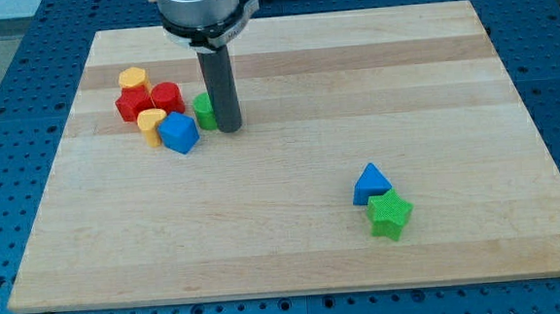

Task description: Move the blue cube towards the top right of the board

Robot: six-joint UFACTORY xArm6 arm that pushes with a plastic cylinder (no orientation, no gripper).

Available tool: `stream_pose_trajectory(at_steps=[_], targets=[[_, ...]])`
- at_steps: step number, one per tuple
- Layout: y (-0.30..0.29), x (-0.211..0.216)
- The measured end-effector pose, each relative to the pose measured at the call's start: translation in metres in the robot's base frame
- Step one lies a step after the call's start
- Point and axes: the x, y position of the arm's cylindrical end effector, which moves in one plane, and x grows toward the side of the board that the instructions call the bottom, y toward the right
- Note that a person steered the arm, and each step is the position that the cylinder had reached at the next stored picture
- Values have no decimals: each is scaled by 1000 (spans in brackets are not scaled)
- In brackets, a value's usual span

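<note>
One wooden table [295, 244] fills most of the view and carries every block; nothing on it serves as a bin or tray, so the blocks all lie loose on its top. I have no pincer on this arm, so nothing opens or shuts and nothing is held: I end in a straight dark rod [220, 83], and my tip [230, 128] rests on the table in the view's upper left.

Just left of the rod, a green block [203, 111] sits against it, partly hidden behind it, but I can make out its shape, a cylinder. The blue cube [178, 133] lies a little further to the view's lower left of my tip, near it but apart from it, with the green block just above and to its right.

Left of the blue cube is a tight cluster: two red blocks [150, 101] side by side, a yellow block [133, 78] at their top, and another yellow block [151, 124] touching the cube's left side.

Well apart, toward the view's lower right, a blue triangular block [371, 184] touches a green star-shaped block [390, 215] just below it.
</note>
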Motion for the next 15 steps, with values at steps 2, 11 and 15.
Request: stream_pose_trajectory(at_steps=[2,11,15], targets=[[217,7],[-16,135],[133,97]])
